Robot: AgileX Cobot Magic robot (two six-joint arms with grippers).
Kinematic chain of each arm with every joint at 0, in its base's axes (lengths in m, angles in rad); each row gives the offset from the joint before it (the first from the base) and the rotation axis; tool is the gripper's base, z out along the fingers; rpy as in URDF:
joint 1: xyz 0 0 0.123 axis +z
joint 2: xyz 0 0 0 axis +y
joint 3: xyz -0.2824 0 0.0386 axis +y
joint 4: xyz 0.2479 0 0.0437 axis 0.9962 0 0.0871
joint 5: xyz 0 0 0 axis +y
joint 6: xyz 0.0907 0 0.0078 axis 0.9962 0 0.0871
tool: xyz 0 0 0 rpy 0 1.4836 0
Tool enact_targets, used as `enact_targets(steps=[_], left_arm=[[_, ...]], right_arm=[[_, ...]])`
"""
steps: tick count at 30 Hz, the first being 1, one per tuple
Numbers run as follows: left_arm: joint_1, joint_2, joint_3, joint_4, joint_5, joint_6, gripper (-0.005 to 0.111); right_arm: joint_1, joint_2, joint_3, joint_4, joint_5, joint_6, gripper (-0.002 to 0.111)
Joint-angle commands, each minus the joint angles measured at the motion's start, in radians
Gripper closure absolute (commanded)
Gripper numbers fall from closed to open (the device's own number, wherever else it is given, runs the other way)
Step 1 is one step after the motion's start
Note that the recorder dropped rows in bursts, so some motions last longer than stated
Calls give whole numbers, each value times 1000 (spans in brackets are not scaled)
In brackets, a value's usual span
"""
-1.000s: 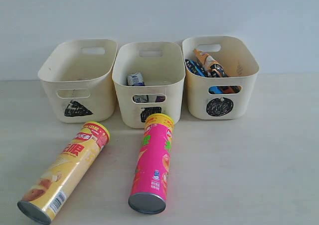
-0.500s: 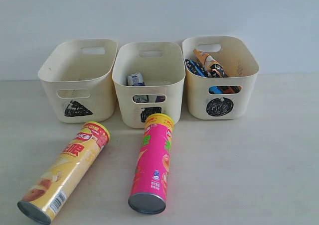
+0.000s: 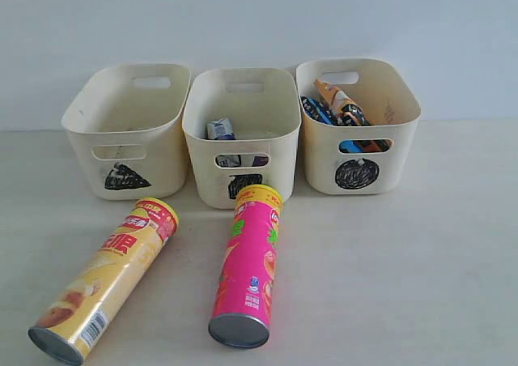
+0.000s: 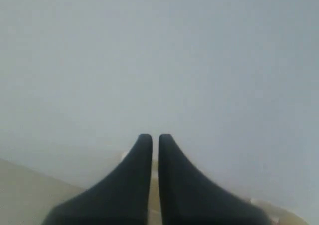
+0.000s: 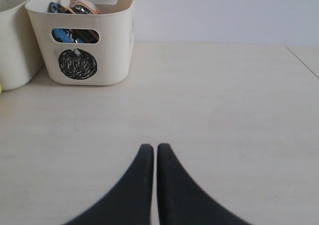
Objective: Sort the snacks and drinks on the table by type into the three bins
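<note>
Fingers of left gripper [image 4: 155,139] and right gripper [image 5: 154,149] are closed, empty. Yellow tube [image 3: 109,273] and pink tube [image 3: 247,265] lie just in front of the left and middle bins, likely awaiting the triangle bin [image 3: 158,151].

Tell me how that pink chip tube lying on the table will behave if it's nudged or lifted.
The pink chip tube lies on its side on the table, so a sideways nudge would probably roll it. Its round, glossy-looking wall may slip in a narrow grip. It looks rigid, likely light for its size.
</note>
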Motion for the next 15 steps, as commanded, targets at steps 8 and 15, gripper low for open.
enact_targets(steps=[8,15], left_arm=[[2,466,-361,183,172,-8,102],[-56,681,-538,189,422,162,102]], right_arm=[[-5,-5,5,-10,-7,-6,108],[-5,-5,5,-10,-7,-6,108]])
